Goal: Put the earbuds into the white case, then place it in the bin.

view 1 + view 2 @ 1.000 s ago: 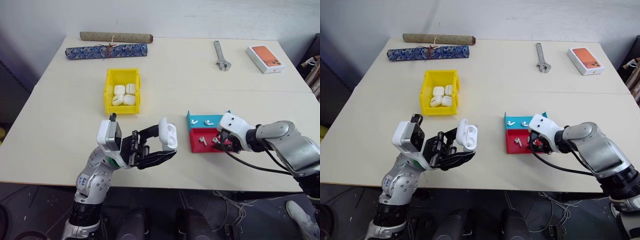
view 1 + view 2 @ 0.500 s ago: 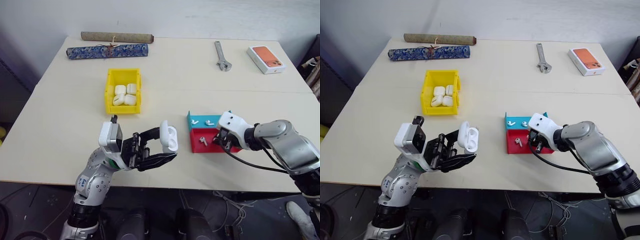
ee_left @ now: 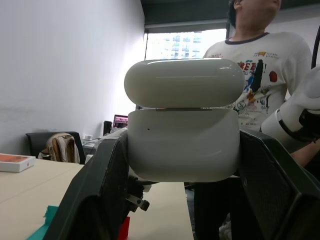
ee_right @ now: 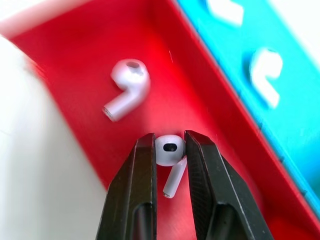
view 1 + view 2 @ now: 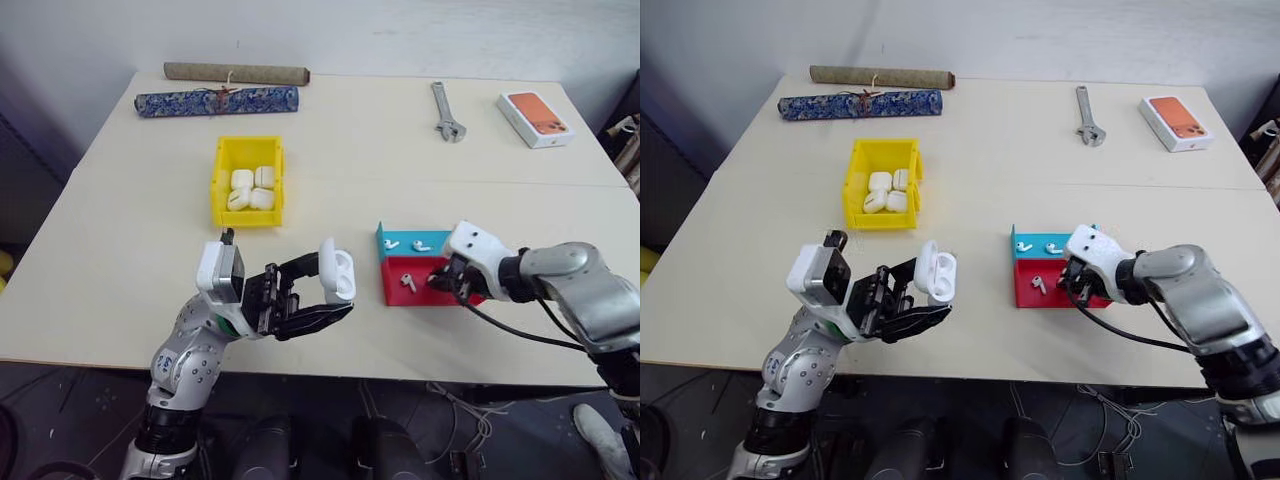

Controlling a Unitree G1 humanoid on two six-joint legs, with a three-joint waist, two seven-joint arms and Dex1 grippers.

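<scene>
I am holding the white case (image 5: 337,275) up in my left gripper (image 5: 312,297), off the near left part of the table (image 5: 330,150), with both black fingers clamped on its body and its lid standing open; the wrist view shows the lid hinged above the base. Farther back on that side the bin (image 5: 247,182) is sitting with several white cases already inside it. Moving right, I am working the first step: my right gripper (image 4: 169,165) is down in the red tray (image 5: 398,292), its two fingers pinched together on one of the earbuds (image 4: 168,152), while a second earbud (image 4: 127,87) is lying loose beside it on the red floor. Two more are resting in the blue tray (image 5: 400,235) touching the red one's far edge. Next I judge I am needing to carry this bud across to the open case without letting it twist, since the stem hangs free below the pads. Beyond, the pale table is bearing two rolled scrolls (image 5: 215,100) at the back left, a wrench (image 5: 444,110) and an orange-topped box (image 5: 532,118) at the back right, and a person (image 3: 260,45) is standing nearby.
</scene>
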